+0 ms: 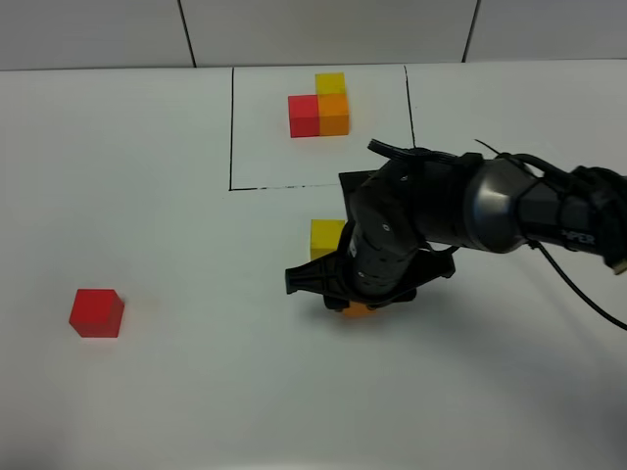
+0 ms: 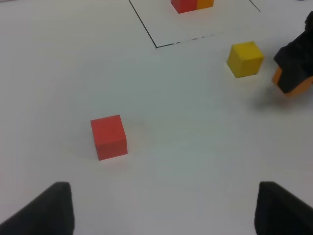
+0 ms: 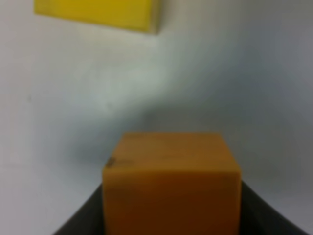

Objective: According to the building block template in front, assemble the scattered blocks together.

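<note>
Okay, high camera first: the right claw is clamped on the orange block, which peeks out under it; the yellow block sits just ahead of that claw and a bit to its left, on the side toward the template; near, not touching; the red block is way off to that claw's left, so the left arm is the nearer one for it.

Left wrist view: the left claw is spread wide with nothing in it; red lies ahead of it, slightly to its left.

Right wrist view: orange fills the grip, square to it; yellow is ahead with a strip of bare table between them, and its near face looks skewed a touch against orange's.

They're cubes, so no long axis to worry about; my guess is that the coming move is a short shift forward and left to butt orange against yellow's near face.
</note>
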